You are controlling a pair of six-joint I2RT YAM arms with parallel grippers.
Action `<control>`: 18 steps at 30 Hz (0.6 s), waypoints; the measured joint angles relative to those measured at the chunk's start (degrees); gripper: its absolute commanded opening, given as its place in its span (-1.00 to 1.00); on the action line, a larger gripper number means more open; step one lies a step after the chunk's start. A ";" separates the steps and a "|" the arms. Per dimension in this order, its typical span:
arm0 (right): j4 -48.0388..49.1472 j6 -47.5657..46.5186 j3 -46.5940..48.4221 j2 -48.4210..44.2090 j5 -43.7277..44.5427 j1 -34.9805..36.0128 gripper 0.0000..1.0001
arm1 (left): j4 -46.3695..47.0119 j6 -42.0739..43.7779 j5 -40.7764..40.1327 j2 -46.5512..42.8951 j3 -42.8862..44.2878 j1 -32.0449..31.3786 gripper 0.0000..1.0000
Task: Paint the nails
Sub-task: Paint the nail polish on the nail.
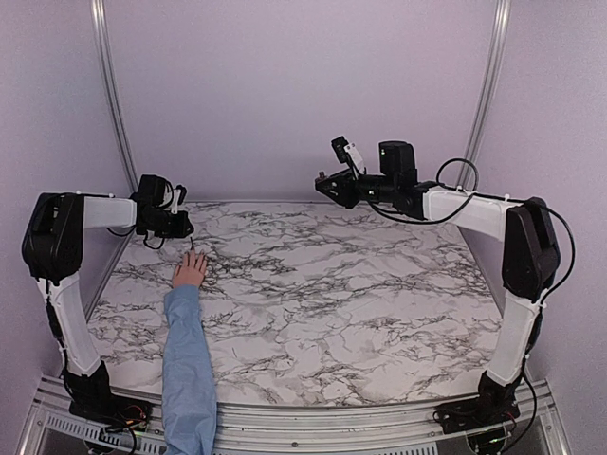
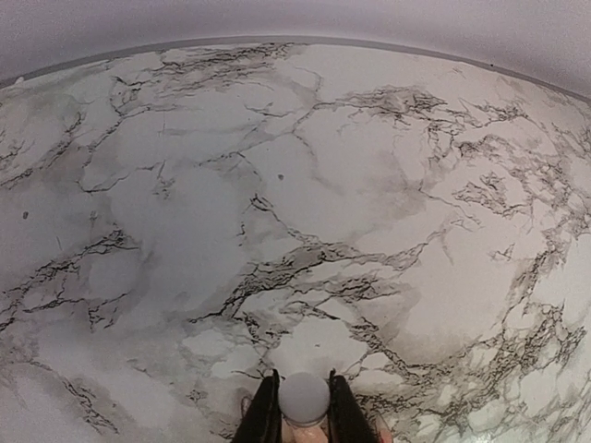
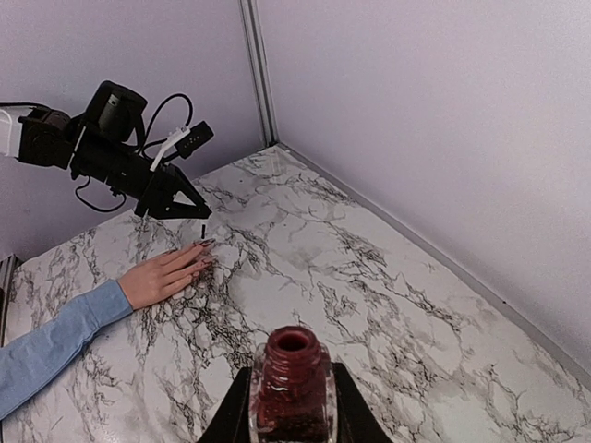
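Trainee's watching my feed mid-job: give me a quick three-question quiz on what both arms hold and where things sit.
1. True or false: the bottle in the right gripper is capped.
2. Fill in: the hand lies palm ____ on the table.
3. Where is the brush held by the left gripper?
A) just at the nails
B) dipped in the bottle
C) lying on the table
Key: 1 false, its neck is open. 2 down. 3 A.
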 measured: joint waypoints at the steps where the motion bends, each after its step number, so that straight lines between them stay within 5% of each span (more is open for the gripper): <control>1: 0.00 0.00 0.00 0.00 0.00 0.00 -1.00 | -0.04 0.00 0.00 0.02 0.00 -0.02 -1.00; 18: 0.00 0.00 0.02 0.00 0.02 0.00 -1.00 | -0.04 0.00 -0.07 0.81 0.24 -0.22 -1.00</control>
